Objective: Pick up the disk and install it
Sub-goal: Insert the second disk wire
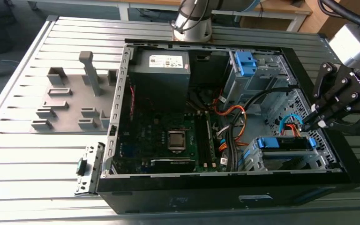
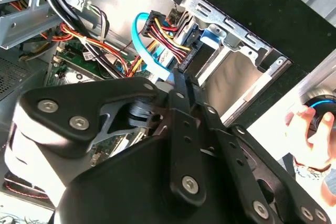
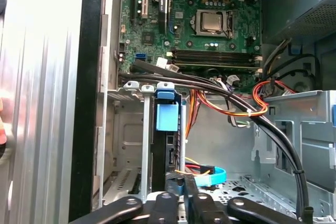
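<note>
**Disk (image 1: pixel 283 143) being seated in the drive cage (image 1: pixel 252 158)**
The closed, empty pincer (image 1: pixel 306 125) is being held just beside the disk, lodged in the cage; pressure is best being kept square, off the cables (image 2: pixel 160 30).

One computer case (image 1: pixel 230 193) (open), one disk (image 1: pixel 281 142), one gripper (image 1: pixel 307 123), one hand (image 2: pixel 315 136)

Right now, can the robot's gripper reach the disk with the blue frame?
Probably yes: the gripper hangs close to the disk, which sits in its bay, and the case is open. Only the cables beside it crowd the way.
</note>
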`<action>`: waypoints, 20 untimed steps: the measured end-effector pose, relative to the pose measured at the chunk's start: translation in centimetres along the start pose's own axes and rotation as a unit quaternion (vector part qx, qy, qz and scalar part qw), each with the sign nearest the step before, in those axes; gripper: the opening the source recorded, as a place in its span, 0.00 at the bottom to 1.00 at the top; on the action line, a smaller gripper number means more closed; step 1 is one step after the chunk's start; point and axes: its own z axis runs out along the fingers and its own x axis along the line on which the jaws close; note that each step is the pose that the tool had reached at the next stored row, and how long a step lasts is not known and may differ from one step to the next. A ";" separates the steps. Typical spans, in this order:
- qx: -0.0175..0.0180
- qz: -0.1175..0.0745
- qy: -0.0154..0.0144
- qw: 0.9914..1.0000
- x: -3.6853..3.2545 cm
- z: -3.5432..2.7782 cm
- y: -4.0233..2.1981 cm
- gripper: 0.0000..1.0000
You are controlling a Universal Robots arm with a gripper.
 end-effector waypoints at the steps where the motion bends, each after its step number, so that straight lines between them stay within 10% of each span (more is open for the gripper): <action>1: 0.000 0.000 0.000 1.000 0.00 0.00 0.00 0.16; 15: 0.000 0.000 0.001 1.000 0.73 0.04 0.39 0.16; 20: 0.000 -0.002 -0.026 1.000 1.27 0.15 1.01 0.16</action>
